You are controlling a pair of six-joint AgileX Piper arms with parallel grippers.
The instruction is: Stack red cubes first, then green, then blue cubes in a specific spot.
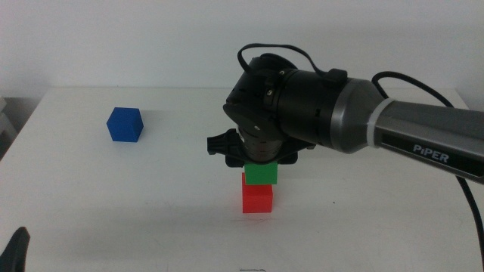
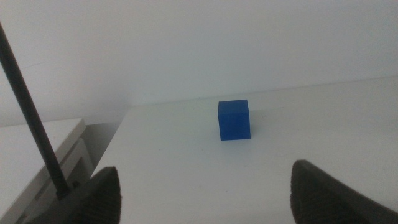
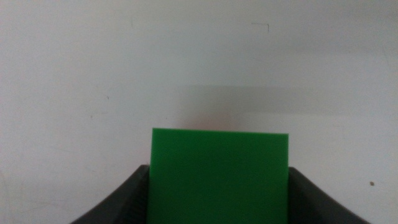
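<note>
Green and matte, the green cube (image 1: 261,173) sat squarely between the two dark jaws of the right gripper (image 1: 260,163), which pressed against its opposite sides; in the right wrist view the green cube (image 3: 219,175) filled the whole gap between the jaws, with no white showing on either flank. Directly beneath it stood the red cube (image 1: 257,198), and the green cube's underside was still a little above the red cube's top face, and a little askew of it, shifted slightly toward the right arm's side. Only a faint reddish tinge showed beyond the green cube's far edge in the right wrist view, so the red cube itself could not be made out there. The right arm (image 1: 393,125), black and grey with white lettering, reached in over the two cubes from the right side of the white table (image 1: 151,211). Well apart from these two, toward the far left of the table, the blue cube (image 1: 124,124) rested alone on the bare surface. The left gripper (image 2: 205,193) waited raised at the table's near left corner, its jaws spread wide, and the blue cube (image 2: 234,119) stood well ahead of them, roughly centred on the gap between the jaws.
</note>
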